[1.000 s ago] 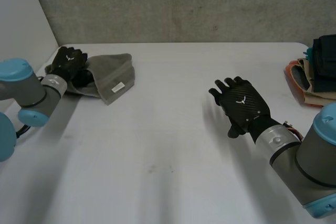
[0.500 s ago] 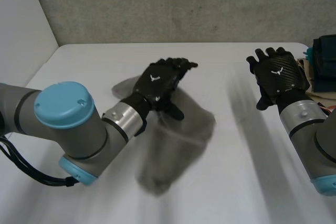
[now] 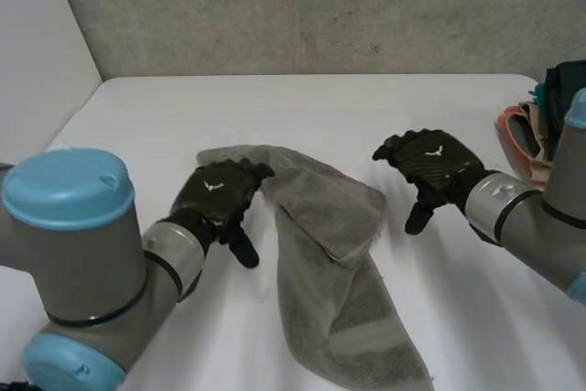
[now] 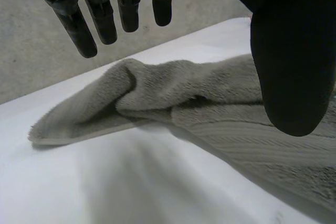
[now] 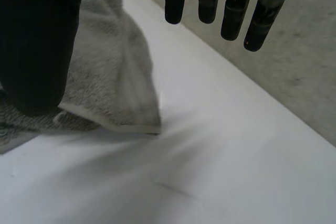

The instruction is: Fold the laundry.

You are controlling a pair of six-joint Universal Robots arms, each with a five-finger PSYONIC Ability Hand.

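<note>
A grey towel (image 3: 334, 263) lies crumpled in the middle of the white table (image 3: 137, 116), stretching toward the near edge. My left hand (image 3: 218, 197) hovers at its left edge, fingers straight and apart from the cloth. In the left wrist view the towel (image 4: 210, 103) lies below the straight fingers (image 4: 105, 19) and thumb, nothing held. My right hand (image 3: 430, 164) is just right of the towel's far right corner, fingers spread. The right wrist view has that towel corner (image 5: 121, 87) under the thumb side of the hand, with the fingers (image 5: 231, 9) straight over bare table.
A pile of folded clothes (image 3: 549, 125), dark, orange and beige, sits at the table's far right edge. A concrete wall runs behind the table.
The left hand carried the towel from the far left corner to the middle and let it go. The right hand swung out toward the clothes pile, then came in beside the towel.
</note>
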